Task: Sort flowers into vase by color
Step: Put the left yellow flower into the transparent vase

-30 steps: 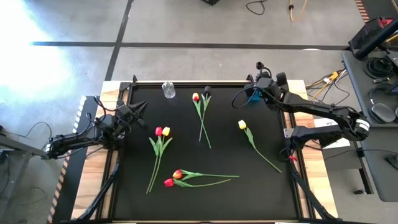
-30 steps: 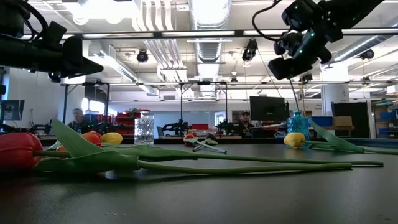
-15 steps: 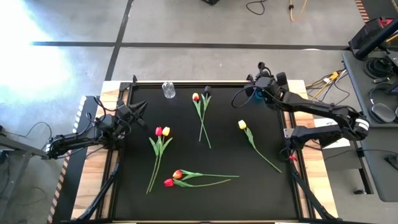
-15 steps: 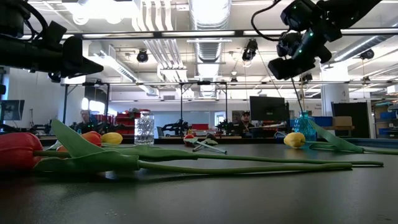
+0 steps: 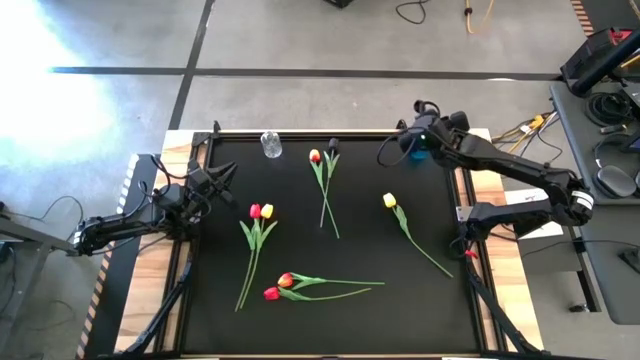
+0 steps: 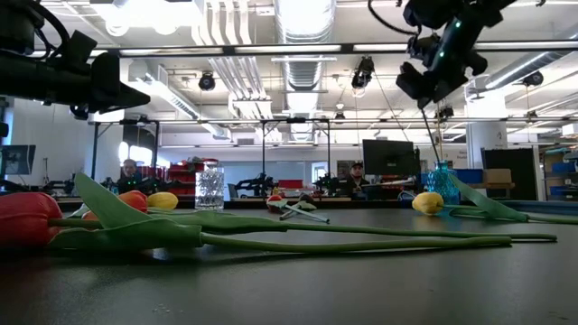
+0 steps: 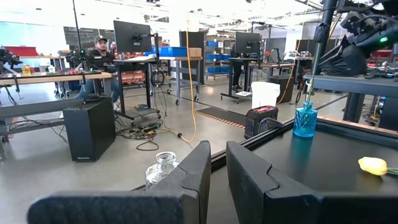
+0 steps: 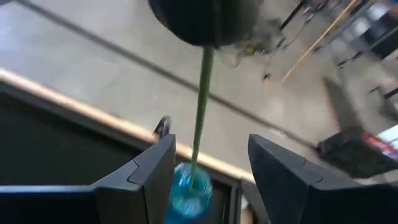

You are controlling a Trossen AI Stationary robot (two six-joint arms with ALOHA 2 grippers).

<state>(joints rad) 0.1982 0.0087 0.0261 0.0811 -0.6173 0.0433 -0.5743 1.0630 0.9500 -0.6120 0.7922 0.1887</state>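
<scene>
A dark-headed flower (image 8: 205, 18) stands upright with its green stem (image 8: 199, 112) in the blue vase (image 8: 186, 190) at the table's far right corner. My right gripper (image 8: 211, 146) is open around the stem above the vase (image 5: 419, 154); neither finger touches it. The other flowers lie flat on the black mat: a red and yellow pair (image 5: 260, 211), a yellow-red and a dark one (image 5: 322, 155), a single yellow (image 5: 389, 200), and two red-orange ones (image 5: 280, 286). My left gripper (image 5: 228, 174) waits over the left edge with a narrow gap between its fingers and nothing in it.
A clear glass vase (image 5: 271, 144) stands at the far edge, left of the middle. Wooden strips (image 5: 150, 300) border the mat on both sides. People sit at desks in the room behind the table (image 7: 99, 50).
My right gripper has opened and let go of the dark flower's stem, then risen a little above the blue vase. The flower stays upright with its stem in the vase.
</scene>
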